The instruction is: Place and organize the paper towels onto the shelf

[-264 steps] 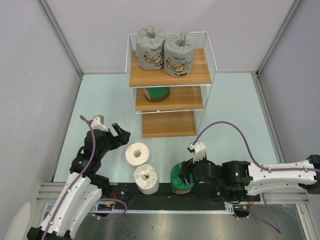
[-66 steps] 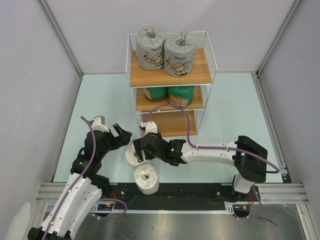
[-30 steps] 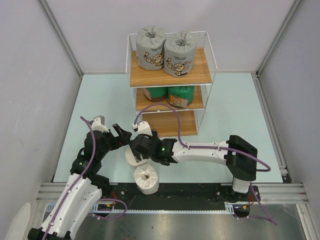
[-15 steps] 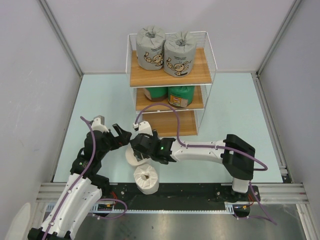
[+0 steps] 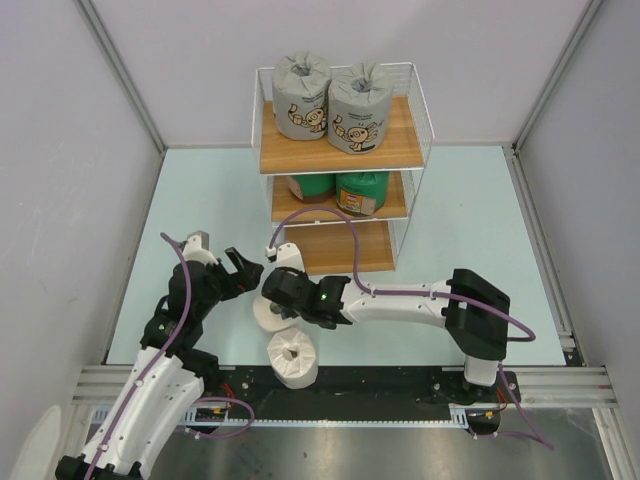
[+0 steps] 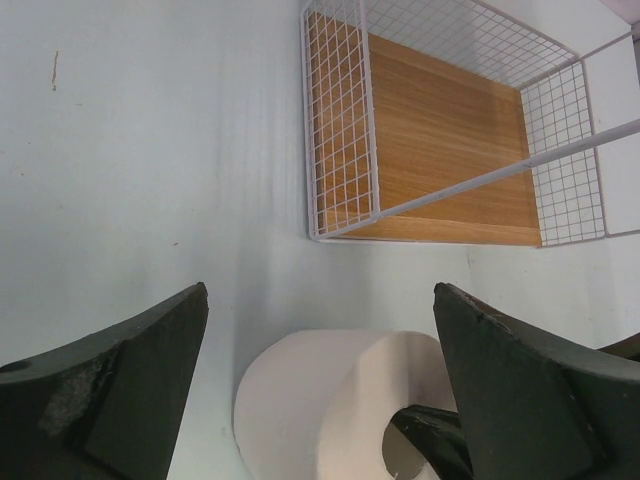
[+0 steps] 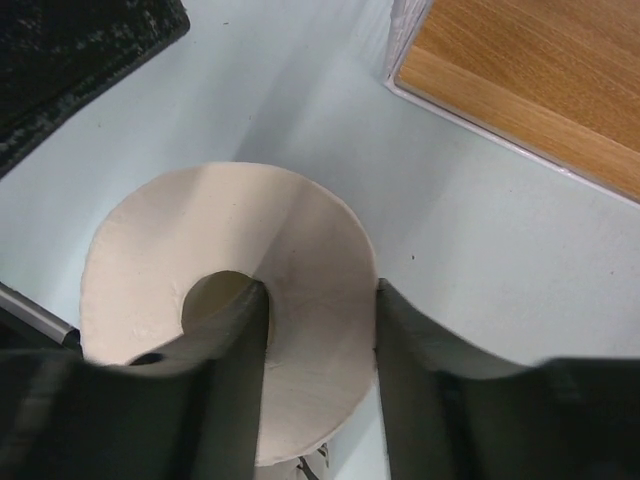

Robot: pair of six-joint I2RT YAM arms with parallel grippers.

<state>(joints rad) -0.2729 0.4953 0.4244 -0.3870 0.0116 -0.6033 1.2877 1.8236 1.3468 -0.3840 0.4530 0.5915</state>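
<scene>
Close by: left end effector (image 5: 251, 272), second white roll (image 5: 292, 358) flank gripped roll (image 7: 310, 240).

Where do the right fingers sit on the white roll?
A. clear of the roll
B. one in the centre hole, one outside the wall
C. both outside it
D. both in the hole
B: one of the right fingers is in the hole of the white roll, the other against its outside.
</scene>
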